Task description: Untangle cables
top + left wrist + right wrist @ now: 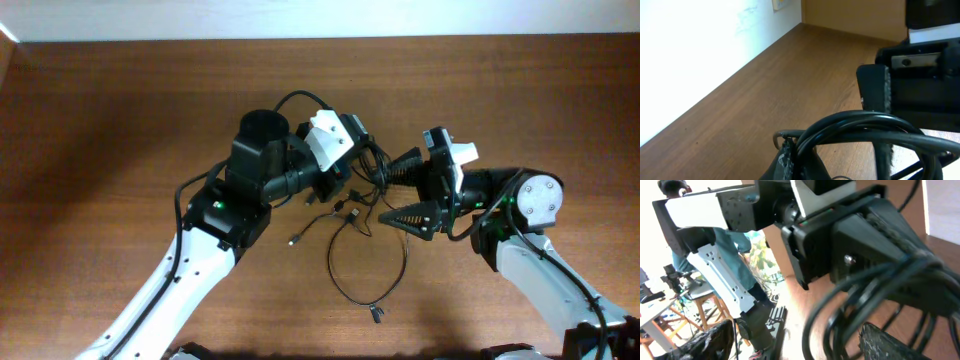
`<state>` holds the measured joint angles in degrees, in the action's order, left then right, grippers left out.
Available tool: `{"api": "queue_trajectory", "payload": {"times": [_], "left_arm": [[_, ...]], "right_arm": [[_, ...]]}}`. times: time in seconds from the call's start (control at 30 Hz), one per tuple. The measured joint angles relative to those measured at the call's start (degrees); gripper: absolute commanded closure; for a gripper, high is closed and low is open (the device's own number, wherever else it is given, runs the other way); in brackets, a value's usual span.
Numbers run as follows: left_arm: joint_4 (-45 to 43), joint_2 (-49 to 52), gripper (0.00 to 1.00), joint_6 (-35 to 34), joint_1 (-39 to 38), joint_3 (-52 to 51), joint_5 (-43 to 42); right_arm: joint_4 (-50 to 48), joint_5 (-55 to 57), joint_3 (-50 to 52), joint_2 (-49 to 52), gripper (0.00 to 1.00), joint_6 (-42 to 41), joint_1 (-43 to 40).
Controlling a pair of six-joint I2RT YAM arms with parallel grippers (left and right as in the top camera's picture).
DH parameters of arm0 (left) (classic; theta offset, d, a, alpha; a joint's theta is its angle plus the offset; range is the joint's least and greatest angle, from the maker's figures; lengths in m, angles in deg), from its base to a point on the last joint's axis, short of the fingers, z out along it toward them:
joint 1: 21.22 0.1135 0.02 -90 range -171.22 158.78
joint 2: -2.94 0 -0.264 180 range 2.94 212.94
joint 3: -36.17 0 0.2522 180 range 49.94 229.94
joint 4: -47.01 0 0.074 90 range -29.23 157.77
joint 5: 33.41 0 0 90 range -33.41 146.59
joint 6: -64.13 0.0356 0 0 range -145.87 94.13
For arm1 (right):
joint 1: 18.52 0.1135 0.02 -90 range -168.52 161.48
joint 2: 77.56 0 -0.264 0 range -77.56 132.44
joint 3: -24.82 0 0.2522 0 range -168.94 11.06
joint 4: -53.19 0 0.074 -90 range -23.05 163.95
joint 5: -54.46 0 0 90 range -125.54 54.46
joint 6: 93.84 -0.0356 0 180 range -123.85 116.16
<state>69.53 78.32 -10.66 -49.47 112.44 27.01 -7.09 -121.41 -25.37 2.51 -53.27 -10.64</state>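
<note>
Centrally, left gripper [350, 188] clenched on cables [860, 121]; right gripper [390, 190] splayed wide, arm reaching leftward.

From overhead, the left end effector [355, 170] has its fingertips hidden beneath its own wrist housing and the knot of cables [372, 170]. The plugs on the loose ends are USB connectors. In the right wrist view the cables are blurred close to the lens, and the bottom edge cuts off the fingers [890, 340] of the right end effector [797, 342].

Cables [372, 172]: thin, black, tangled. Bundle is clamped in left gripper [354, 184] and sits between spread right gripper [394, 190] fingers. One slack loop trails beyond both.
</note>
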Motion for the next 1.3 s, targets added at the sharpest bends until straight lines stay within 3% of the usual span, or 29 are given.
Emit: {"api": "queue_trajectory", "payload": {"times": [0.1, 0.2, 0.23, 0.3, 0.33, 0.37, 0.47, 0.7, 0.93, 0.97, 1.03, 1.07, 1.1, 1.13, 1.17, 1.23, 1.3], "left_arm": [[-0.22, 1.44, 0.96, 0.0, -1.46, 0.0, -0.04], [-0.5, 1.68, 0.91, 0.0, -2.4, 0.0, -1.11], [-0.52, 1.68, 0.82, 0.0, -2.47, 0.0, -1.18], [-0.42, 1.68, 0.38, -0.28, -2.56, 0.02, -0.59], [-0.09, 1.68, 0.24, -0.13, -2.54, 0.0, 0.33], [0.66, 1.75, 0.14, -0.24, -2.38, 0.0, 1.53], [1.73, 1.9, 0.01, -0.44, -2.12, 0.0, 3.26], [4.81, 1.9, 0.0, -0.39, -0.11, 0.02, 2.8], [2.23, 1.9, 0.0, 2.86, 0.66, 0.02, -9.55], [1.4, 1.9, 0.05, 2.89, 0.68, 0.02, -9.94], [0.44, 1.92, 0.57, 3.02, 0.59, 0.02, -10.69], [0.39, 1.95, 0.66, 3.15, 0.28, 0.02, -11.17], [0.37, 1.95, 0.53, 3.23, 0.11, 0.02, -11.5], [0.33, 1.95, 0.57, 3.5, 0.02, 0.02, -11.85], [0.24, 1.95, 0.83, 3.41, 0.04, 0.02, -12.11], [0.22, 1.97, 0.86, 3.39, 0.04, 0.02, -12.24], [0.07, 2.01, 0.81, 3.48, 0.04, 0.02, -12.24]], "right_arm": [[0.09, -0.35, 0.0, 0.02, 0.77, 0.39, 0.04], [0.22, -0.17, 0.0, 0.04, 0.94, 0.28, 0.04], [0.22, 0.0, 0.0, 0.04, 0.96, 0.31, 0.04], [0.24, 0.24, 0.0, 0.04, 0.96, 0.39, 0.04], [0.15, 0.11, 0.0, 0.04, 0.96, 0.39, 0.04], [0.15, -0.04, 0.0, 0.04, 0.96, 0.39, 0.04], [0.17, -0.81, 0.0, 0.04, 0.96, 0.37, -0.92], [0.2, -2.58, 0.0, 0.04, 0.96, 0.31, -3.08], [0.07, -2.86, 0.0, 0.02, 0.96, 0.31, -3.08], [0.02, -3.08, 0.0, 0.02, 0.96, 0.31, -3.08], [0.0, -3.34, 0.0, 0.02, 0.96, 0.31, -2.73], [0.0, -3.39, 0.0, 0.02, 0.96, 0.33, -2.34], [-0.04, -3.39, 0.0, 0.02, 0.96, 0.31, -2.14], [-0.07, -3.39, 0.0, 0.02, 0.96, 0.35, -2.1], [-0.11, -3.39, 0.0, 0.02, 0.96, 0.35, -2.08], [-0.17, -3.39, 0.0, 0.02, 0.96, 0.35, -2.08], [-0.2, -3.39, 0.0, 0.02, 0.96, 0.33, -2.08]]}}
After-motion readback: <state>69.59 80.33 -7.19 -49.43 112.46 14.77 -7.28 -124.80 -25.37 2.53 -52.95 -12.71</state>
